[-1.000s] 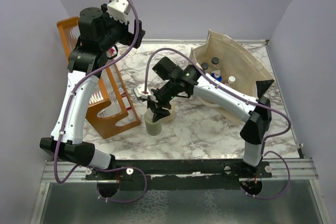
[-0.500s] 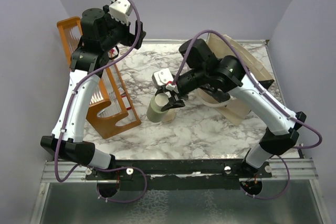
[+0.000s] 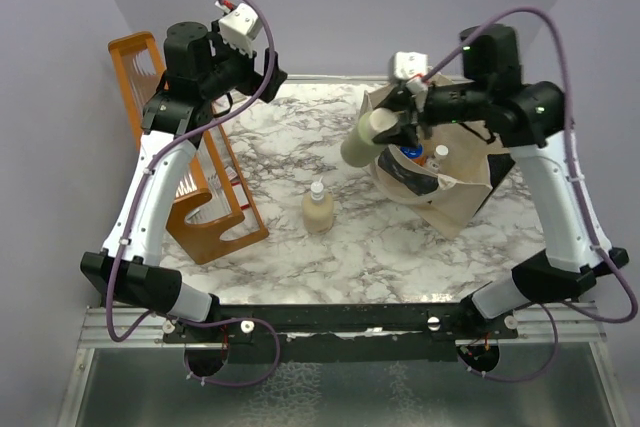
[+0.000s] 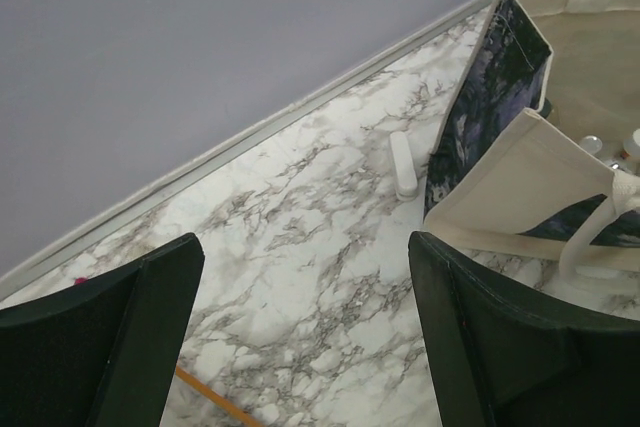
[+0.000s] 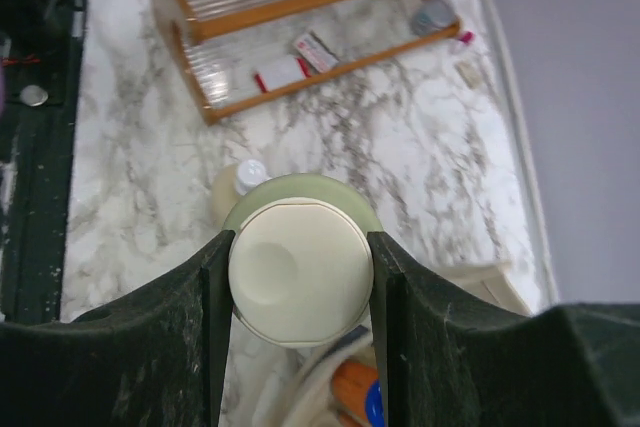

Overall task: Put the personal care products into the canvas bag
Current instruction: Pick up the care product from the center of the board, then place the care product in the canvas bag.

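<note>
The right end effector (image 3: 398, 122) pinched the olive bottle (image 3: 358, 144) above the bag (image 3: 462, 209) rim; the next move likely called for lowering it inside and releasing. The left end effector (image 4: 305, 327) hung spread, empty. A pump bottle (image 3: 318, 213) waited on the counter (image 3: 380, 247).

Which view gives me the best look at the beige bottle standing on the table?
Top external: the beige bottle stands in full view, unobstructed. The right wrist view shows only its top, behind the gripped olive bottle. The left wrist view misses it.

left to right: rack (image 3: 212, 231), pump bottle (image 3: 318, 210), bag (image 3: 458, 203)
</note>
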Available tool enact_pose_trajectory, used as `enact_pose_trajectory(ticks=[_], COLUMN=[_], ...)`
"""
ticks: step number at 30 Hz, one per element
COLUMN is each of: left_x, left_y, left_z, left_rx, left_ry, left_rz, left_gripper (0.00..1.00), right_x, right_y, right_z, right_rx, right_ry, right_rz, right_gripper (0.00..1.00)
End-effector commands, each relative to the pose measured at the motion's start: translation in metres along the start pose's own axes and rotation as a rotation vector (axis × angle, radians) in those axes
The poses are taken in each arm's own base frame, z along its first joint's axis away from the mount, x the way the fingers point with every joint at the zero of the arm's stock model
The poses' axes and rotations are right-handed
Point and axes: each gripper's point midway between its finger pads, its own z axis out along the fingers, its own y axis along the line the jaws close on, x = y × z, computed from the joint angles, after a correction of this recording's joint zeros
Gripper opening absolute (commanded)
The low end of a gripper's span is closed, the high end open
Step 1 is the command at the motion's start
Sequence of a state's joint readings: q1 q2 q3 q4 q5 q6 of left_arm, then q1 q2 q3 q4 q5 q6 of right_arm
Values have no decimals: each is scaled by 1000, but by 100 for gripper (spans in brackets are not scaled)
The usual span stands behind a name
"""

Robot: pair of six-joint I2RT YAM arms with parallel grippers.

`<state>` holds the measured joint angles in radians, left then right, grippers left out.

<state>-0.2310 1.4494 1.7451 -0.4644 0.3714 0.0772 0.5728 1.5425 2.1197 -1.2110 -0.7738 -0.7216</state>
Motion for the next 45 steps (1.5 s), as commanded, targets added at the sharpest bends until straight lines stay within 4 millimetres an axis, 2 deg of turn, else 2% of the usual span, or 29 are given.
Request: enact_pose_trajectory(ticks=[1,3,7,10,13,19,23,28,36,45], left_x=[-2,0,3,9,18,40,48,54,58,61], left_y=[-15,-19,-29,-38,-51,-79,-94,-109,-113,-115], left_z=[8,10,14,19,24,33,36,38,43,44], left_rx=[95,112,144,168,199,267,304,341,350,355], left_ry=[-28,-26,-20,-8,11,58,79,96,106,115], left_rz=[-29,-37,-43,-42,-43,-34,-22,-7,5,9], left_gripper=[85,84,83,83,83,82,82,82,82,82], right_x=[-57,-51,-35,-15,7,50,70,100,130,169], right_y=[-9,-17,-28,-37,-41,-46,-50,-57,-48,-48], right_z=[-89,-116,-159,-180,-191,-185,-175,-177,-176,-184], right_rx=[207,311,516,644,717,722,682,700,685,721], right_ry=[-176,-164,-90,-15,52,137,171,268,362,507], right_rz=[-108,-88,-48,0,55,162,206,278,357,419], right_gripper=[1,1,1,1,1,1,1,1,1,1])
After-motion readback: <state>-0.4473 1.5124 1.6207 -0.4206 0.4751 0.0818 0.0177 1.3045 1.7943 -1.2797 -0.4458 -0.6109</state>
